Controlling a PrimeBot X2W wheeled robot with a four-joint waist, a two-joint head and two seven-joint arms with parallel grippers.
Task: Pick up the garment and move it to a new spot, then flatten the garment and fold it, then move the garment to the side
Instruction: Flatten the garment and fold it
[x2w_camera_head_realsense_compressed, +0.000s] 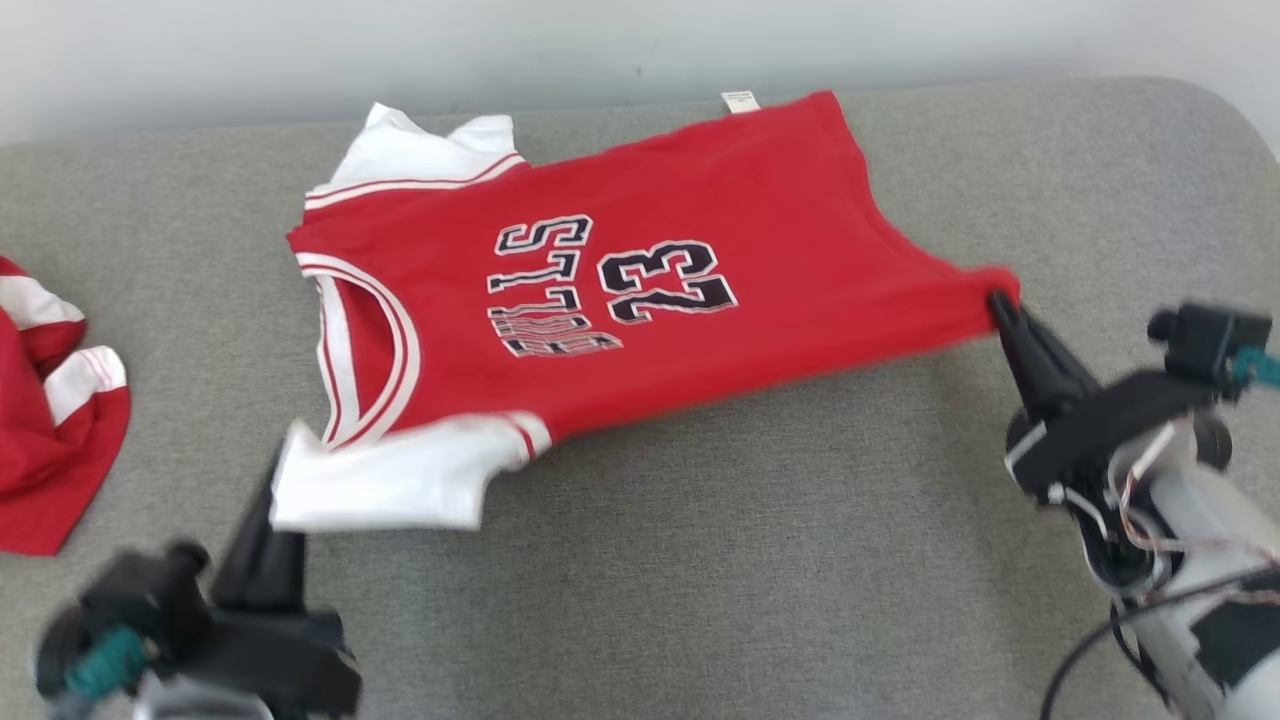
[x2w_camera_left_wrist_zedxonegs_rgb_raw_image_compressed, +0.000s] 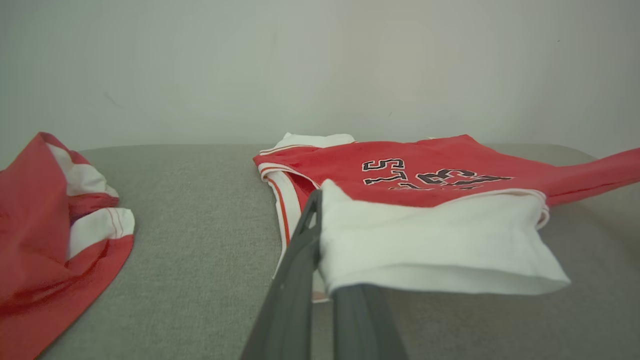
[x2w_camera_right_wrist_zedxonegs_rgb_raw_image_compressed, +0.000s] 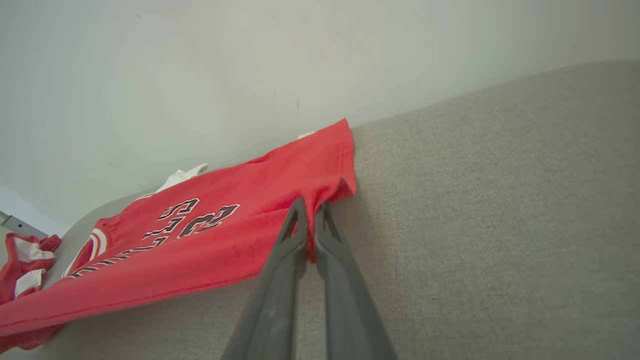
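The red jersey (x2w_camera_head_realsense_compressed: 640, 300) is clenched at its white sleeve (x2w_camera_head_realsense_compressed: 390, 485) by the left gripper (x2w_camera_head_realsense_compressed: 272, 500), lower left, and at its hem (x2w_camera_head_realsense_compressed: 975, 290) by the right gripper (x2w_camera_head_realsense_compressed: 1000, 305), right.

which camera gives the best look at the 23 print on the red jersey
The head view: it looks down on the 23 print, so it shows whole and large. The left wrist view catches it flattened, nearly edge-on, just above the white sleeve. The right wrist view shows it small and slanted.
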